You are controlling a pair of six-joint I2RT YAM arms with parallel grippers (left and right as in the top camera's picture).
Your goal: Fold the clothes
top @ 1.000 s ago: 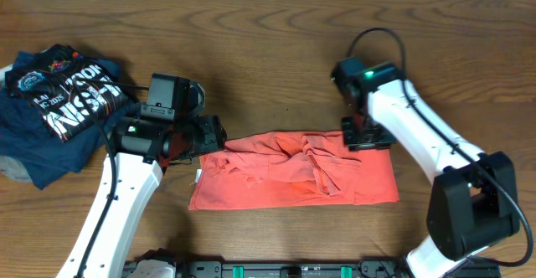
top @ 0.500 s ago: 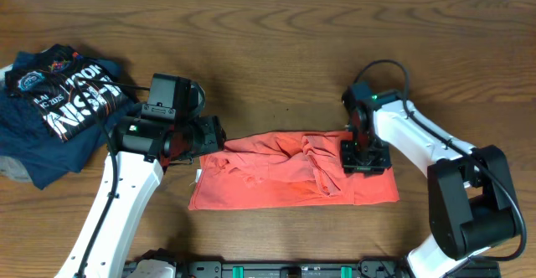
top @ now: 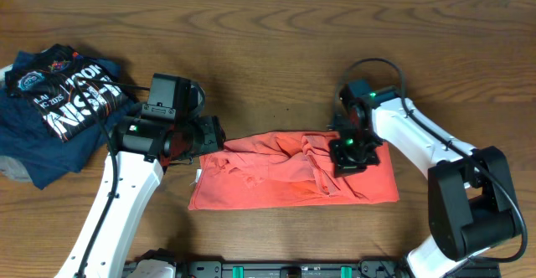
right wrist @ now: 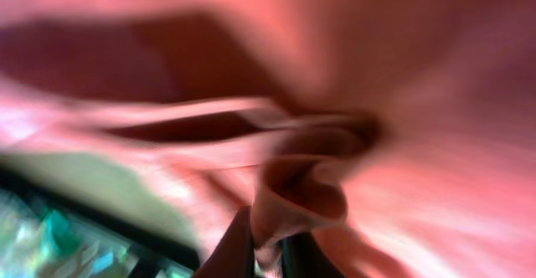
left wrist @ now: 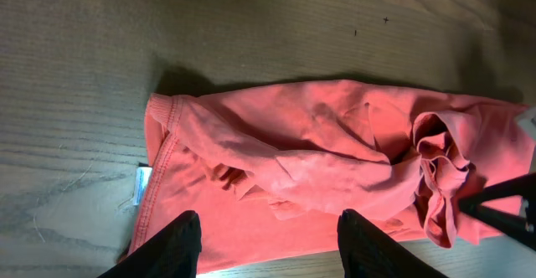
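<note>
Your right gripper (top: 350, 151) sits on the bunched right half of the coral-red T-shirt (top: 276, 177), its fingers (right wrist: 234, 244) drawn nearly together and pinching a raised fold of cloth. The shirt lies crumpled in a long strip on the wooden table (top: 268, 43), between both arms. Your left gripper (left wrist: 268, 223) hangs half open over the shirt's left end, holding nothing. Navy shirts (top: 59, 102) lie piled well apart at far left.

Soft, even light — right-wrist view heavily blurred
</note>
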